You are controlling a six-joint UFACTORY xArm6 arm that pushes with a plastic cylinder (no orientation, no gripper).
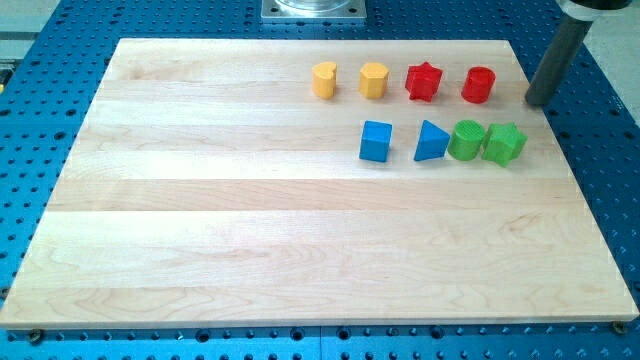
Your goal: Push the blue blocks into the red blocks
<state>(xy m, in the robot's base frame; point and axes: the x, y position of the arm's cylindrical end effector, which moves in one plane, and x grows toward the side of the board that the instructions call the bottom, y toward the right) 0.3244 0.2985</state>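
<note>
A blue cube [376, 141] and a blue triangular block [431, 141] sit side by side on the wooden board [250, 220], right of centre. Above them, towards the view's top, stand a red star block [424, 82] and a red cylinder [479, 85]. My tip [539, 101] is at the board's right edge, just right of the red cylinder and apart from it. It is up and to the right of the blue blocks and touches no block.
A yellow heart-shaped block [324, 79] and a yellow hexagonal block [373, 80] stand left of the red star. A green cylinder [466, 140] and a green star block [504, 144] sit touching, right of the blue triangular block. A blue perforated table surrounds the board.
</note>
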